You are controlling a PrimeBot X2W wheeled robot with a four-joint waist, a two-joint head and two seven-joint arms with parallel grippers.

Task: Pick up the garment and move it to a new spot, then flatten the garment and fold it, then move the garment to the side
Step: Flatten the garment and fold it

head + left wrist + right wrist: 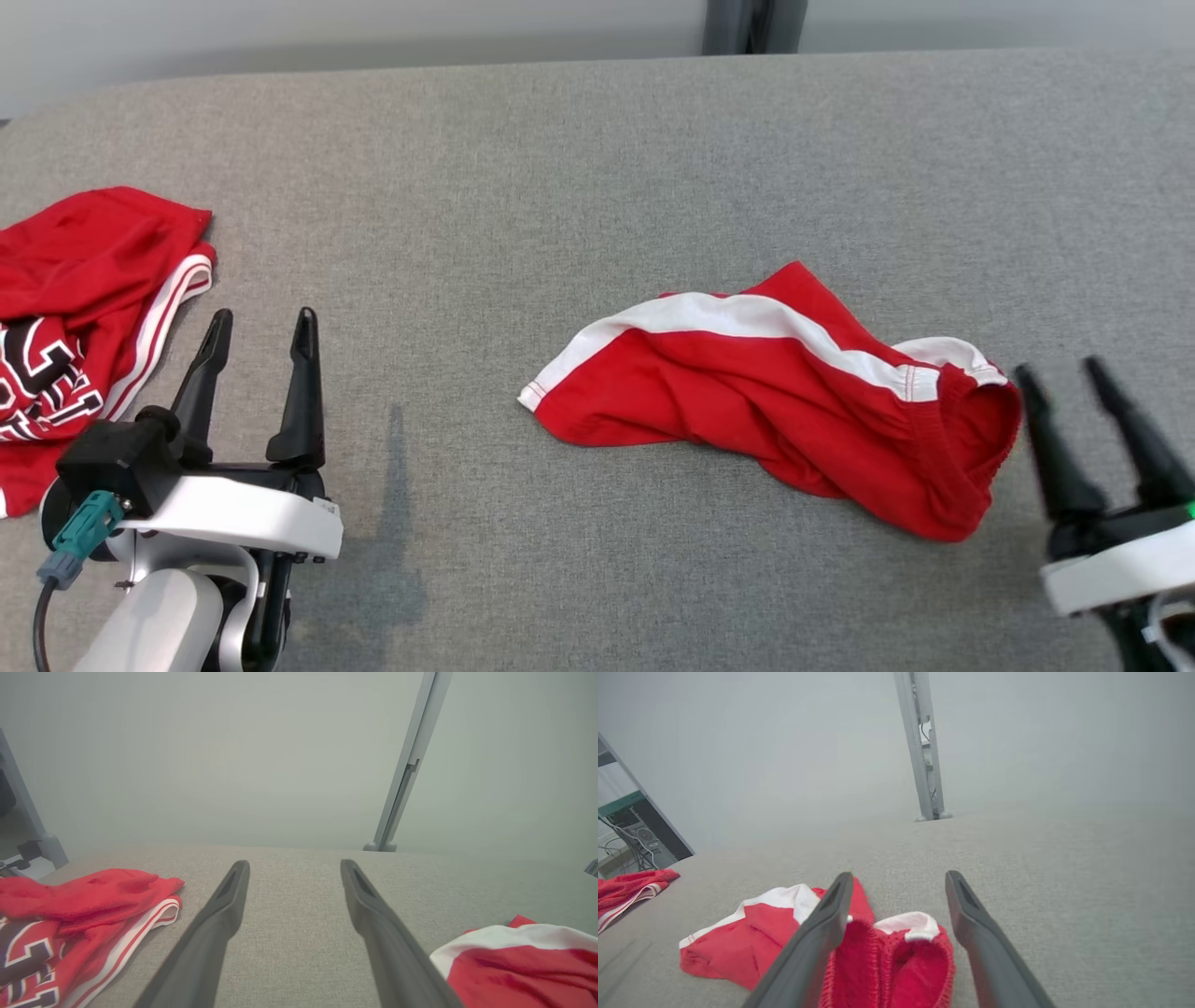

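The grey fabric-covered desk point(597, 140) spans the head view. On it the task's garment, a pair of rumpled red cloth shorts with a white side stripe point(747, 392), lies near the centre, offset toward 4 o'clock. A second garment, a red jersey with black and white lettering point(75, 299), is heaped well apart at 9 o'clock and is best left untouched. The left gripper point(264, 317) is held at 7 o'clock with its fingers spread wide and nothing between them. The right gripper point(1060, 369), blurred at 4 o'clock, is likewise wide open and empty, just beside the shorts' ribbed waistband point(920, 961), with no cloth seen pinched in it. Since the shorts lie bunched and creased, flattening is judged to be the step in hand. It would be done well if the waistband were taken at its 3 o'clock end by the right gripper and the stitched leg hem point(537, 392) at 9 o'clock by the left. The two ends could then be drawn apart low over the desk, so that the folds across the middle are pulled out rather than dragged. Only one layer of cloth should be pinched at each end, because the waistband gapes open and a double grab would keep the shorts twisted. The white stripe point(747, 317) can serve as a check: once it runs straight, the cloth is likely flat enough to fold.
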